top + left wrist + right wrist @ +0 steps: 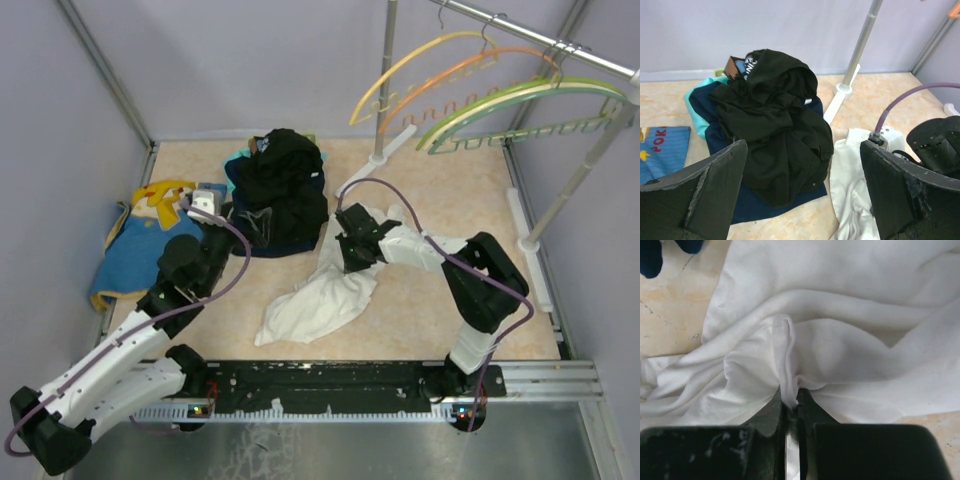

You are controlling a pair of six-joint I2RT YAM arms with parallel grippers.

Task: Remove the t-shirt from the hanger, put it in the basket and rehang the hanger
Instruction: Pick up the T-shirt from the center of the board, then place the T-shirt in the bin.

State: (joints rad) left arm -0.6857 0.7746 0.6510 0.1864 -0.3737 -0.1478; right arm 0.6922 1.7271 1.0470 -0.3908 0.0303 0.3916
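Top external, white t-shirt (318, 295): crumpled on the table (440, 190), mid-floor, well apart from the hangers (480, 75) on the rail.
Top external, right gripper (352, 262): down on the white t-shirt's upper edge.
Top external, left gripper (222, 215): just beside the pile of dark clothes (280, 195).
Left wrist, left gripper: released, fingers (695, 192) spread wide, nothing between them; pile of dark clothes ahead, white t-shirt to its right.
Right wrist, right gripper: clenched on a raised fold of the white t-shirt.

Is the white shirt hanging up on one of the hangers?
No, the white shirt lies crumpled on the table, and the hangers up on the rail are bare.
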